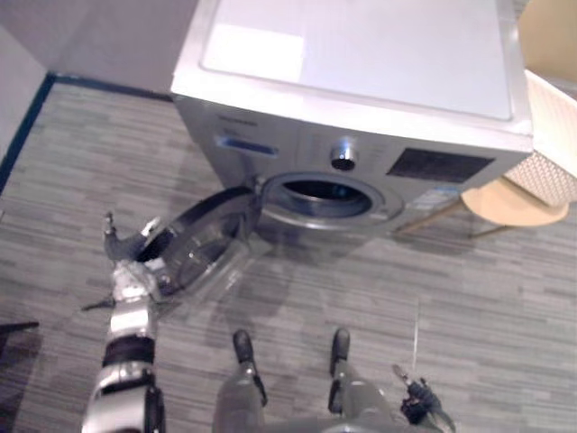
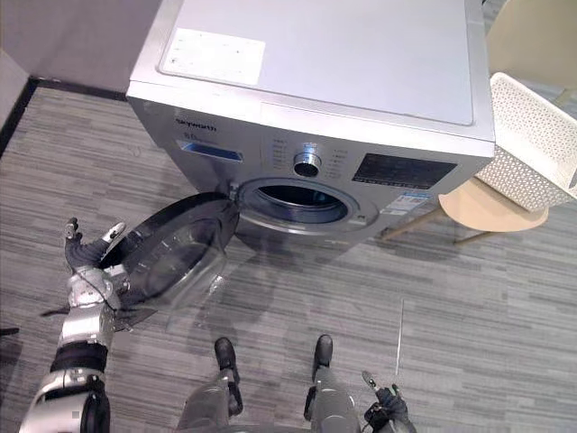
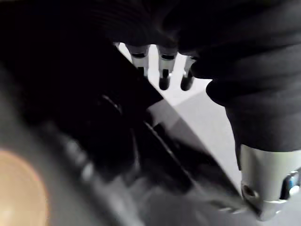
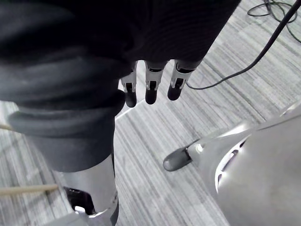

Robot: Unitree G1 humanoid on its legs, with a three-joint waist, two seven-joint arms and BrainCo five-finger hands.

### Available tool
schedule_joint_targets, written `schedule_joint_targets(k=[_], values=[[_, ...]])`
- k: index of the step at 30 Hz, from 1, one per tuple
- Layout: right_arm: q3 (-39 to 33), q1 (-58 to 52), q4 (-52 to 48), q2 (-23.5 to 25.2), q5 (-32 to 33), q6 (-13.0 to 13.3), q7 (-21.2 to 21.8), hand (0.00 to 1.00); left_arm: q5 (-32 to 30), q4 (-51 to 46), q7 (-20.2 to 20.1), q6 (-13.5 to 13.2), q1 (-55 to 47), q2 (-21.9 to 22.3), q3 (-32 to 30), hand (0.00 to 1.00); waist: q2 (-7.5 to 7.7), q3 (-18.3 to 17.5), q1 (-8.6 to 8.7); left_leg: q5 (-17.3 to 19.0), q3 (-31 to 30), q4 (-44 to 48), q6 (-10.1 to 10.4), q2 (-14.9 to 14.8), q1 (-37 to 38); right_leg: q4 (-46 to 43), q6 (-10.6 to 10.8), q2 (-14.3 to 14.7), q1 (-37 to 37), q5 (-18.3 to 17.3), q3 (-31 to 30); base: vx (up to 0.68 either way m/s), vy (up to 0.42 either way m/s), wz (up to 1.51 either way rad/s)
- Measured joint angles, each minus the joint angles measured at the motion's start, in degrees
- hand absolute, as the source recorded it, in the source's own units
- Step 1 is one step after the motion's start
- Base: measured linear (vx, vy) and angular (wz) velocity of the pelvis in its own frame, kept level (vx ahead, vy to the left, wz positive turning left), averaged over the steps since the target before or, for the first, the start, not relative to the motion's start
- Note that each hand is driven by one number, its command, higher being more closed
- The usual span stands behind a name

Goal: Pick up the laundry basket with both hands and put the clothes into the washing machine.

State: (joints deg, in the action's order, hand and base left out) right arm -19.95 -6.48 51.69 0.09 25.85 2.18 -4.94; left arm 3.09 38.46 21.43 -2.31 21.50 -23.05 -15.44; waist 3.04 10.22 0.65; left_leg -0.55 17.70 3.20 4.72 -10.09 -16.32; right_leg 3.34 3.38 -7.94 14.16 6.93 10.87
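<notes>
Left hand (image 2: 83,255) fingers lie straight along the door (image 2: 176,248) rim, seemingly swinging it toward closed (right hand (image 4: 150,92) hangs slack, empty).

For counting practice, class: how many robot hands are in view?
2. The left hand is at the rim of the open door; the right hand hangs above the floor.
</notes>
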Motion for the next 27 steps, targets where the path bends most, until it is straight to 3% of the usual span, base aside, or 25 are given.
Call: schedule_joint_targets(k=[7,13,17,22,26,27], values=[[1.13,1.90,2.71,0.09,0.63,0.23,0.06,0.00,-1.51,9.05,-0.70,-0.96,4.63,-0.58,3.41,0.00,-0.19,0.93,-0.31,1.75,1.61,2.05,-0.75,0.39,0.23,0.10,-0.52,-0.63,0.23,3.44,-0.48,-0.06,0.071,-0.12],[-0.25,2.16,7.24,-0.65,0.53,-0.30,0.05,0.00,-3.24,14.07,-2.74,0.35,2.54,-0.20,12.47,0.00,-1.04,0.81,-0.19,3.02,4.71,2.67,-1.10,1.64,2.22,0.79,0.02,-1.85,0.01,3.87,-3.44,-0.10,0.057,-0.27],[-4.76,1.54,8.23,-0.89,0.52,-0.47,0.09,0.00,-4.22,16.18,-7.07,1.14,2.24,0.02,24.62,0.00,-1.71,1.15,0.35,2.85,4.85,1.47,-0.88,3.00,4.06,-0.57,4.11,-2.95,-0.57,0.85,-4.72,-0.11,0.006,-0.02],[-6.72,0.70,8.08,-1.59,0.57,-0.49,0.07,0.00,-4.29,18.49,-8.26,0.27,5.70,3.33,37.63,0.00,-2.46,1.16,3.75,2.06,8.41,-3.11,0.20,4.41,7.33,-3.04,5.64,-2.53,2.28,-1.47,-11.18,-0.11,0.013,-0.27],[-7.68,-0.80,7.56,-1.68,1.05,-0.06,0.01,0.00,-3.96,22.38,-9.17,2.61,13.36,6.96,42.31,0.00,-2.46,1.11,8.84,1.59,13.47,-8.25,0.47,6.06,9.73,-3.47,7.78,-2.47,4.55,-3.18,-17.83,-0.03,0.048,-0.46],[-10.17,-0.83,7.57,-1.28,1.41,-0.15,-0.04,0.00,-4.14,22.44,-11.52,2.66,15.00,8.07,46.68,0.00,-2.20,0.89,11.39,1.21,16.54,-8.57,1.07,6.38,10.04,-4.40,7.79,-2.21,6.31,-3.18,-20.68,0.01,0.072,-0.81]])
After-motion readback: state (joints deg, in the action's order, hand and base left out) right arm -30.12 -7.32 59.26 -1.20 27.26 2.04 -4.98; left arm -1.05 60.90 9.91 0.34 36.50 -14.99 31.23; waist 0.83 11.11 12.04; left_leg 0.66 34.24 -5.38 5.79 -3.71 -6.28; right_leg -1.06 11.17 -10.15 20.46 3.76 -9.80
